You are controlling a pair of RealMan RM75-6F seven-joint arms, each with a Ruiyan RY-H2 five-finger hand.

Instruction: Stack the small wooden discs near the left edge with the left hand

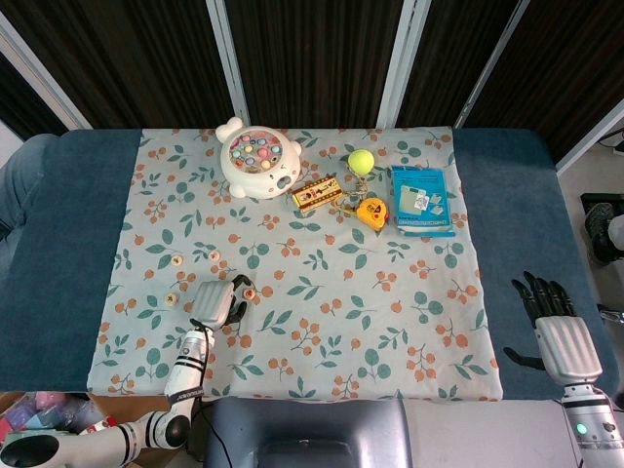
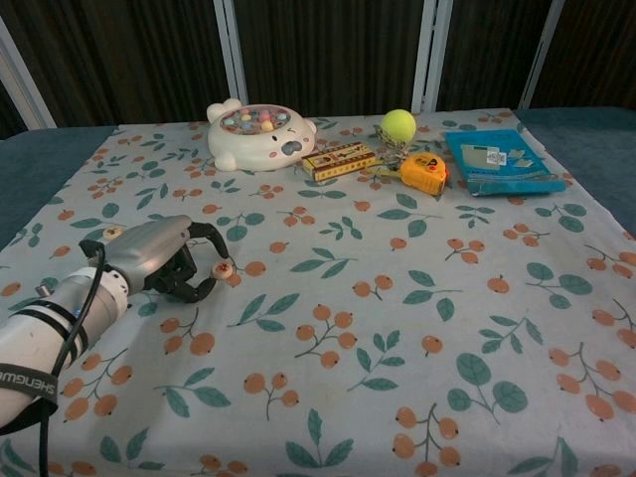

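The left hand [image 2: 159,260] is sitting low on the counter [image 1: 507,195] with its fingers [image 2: 204,231] curled round a small wooden disc [image 2: 222,268], tips right at it, but I can't tell if it's actually pinched or just touched, and it looks like the disc is still lying flat on the cloth. So I'd say we're in the grab step for the first disc, nothing stacked yet. Three more discs are lying separately over toward the left edge: one [image 1: 172,298] just left of the hand, one [image 1: 175,260] further up, and one [image 1: 214,255] near that. The next move probably calls for closing the fingers properly on the disc, lifting it clear, and carrying it left to set it square on one of those others, which is fiddly since they're tiny and flat. The right hand [image 1: 561,336] is resting off the cloth at the right edge, fingers spread, holding nothing.
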